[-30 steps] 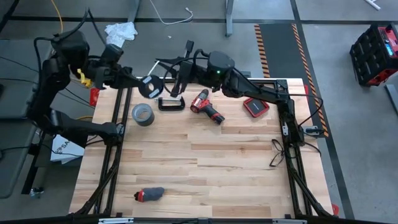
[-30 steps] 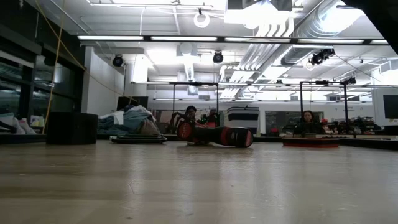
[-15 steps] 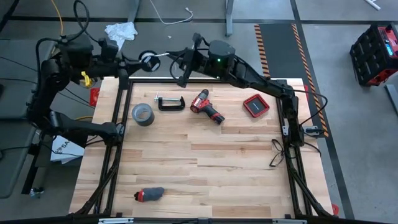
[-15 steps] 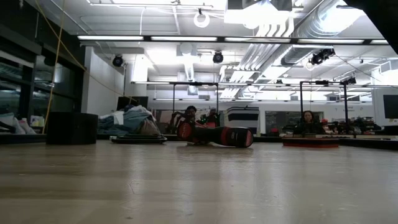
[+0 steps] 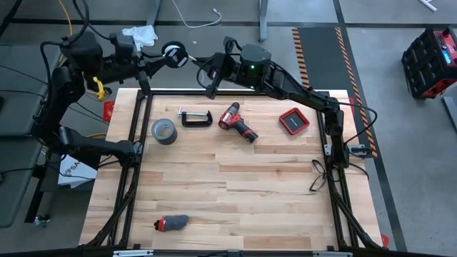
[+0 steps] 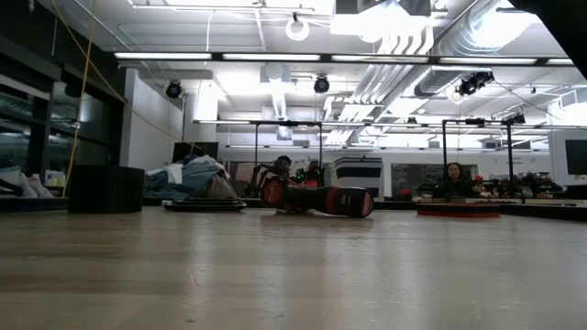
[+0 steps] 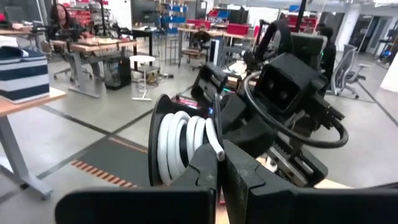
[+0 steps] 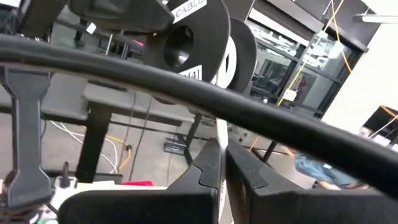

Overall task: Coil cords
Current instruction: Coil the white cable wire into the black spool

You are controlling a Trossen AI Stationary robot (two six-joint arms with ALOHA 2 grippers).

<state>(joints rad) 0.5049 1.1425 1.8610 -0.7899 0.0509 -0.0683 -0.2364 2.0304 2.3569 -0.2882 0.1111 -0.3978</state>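
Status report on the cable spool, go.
Left hand shut on the spool, held beyond the table's far edge. Right hand shut on the white cable beside it. The cable runs between them.

Industrial workshop/robotics lab w/ open-plan floor: exposed ceiling ducts & strip lights, concrete floor w/ hazard-stripe tape, wood-plank work surface carrying a cordless drill, C-clamp, tape roll (more benches, people seated behind).
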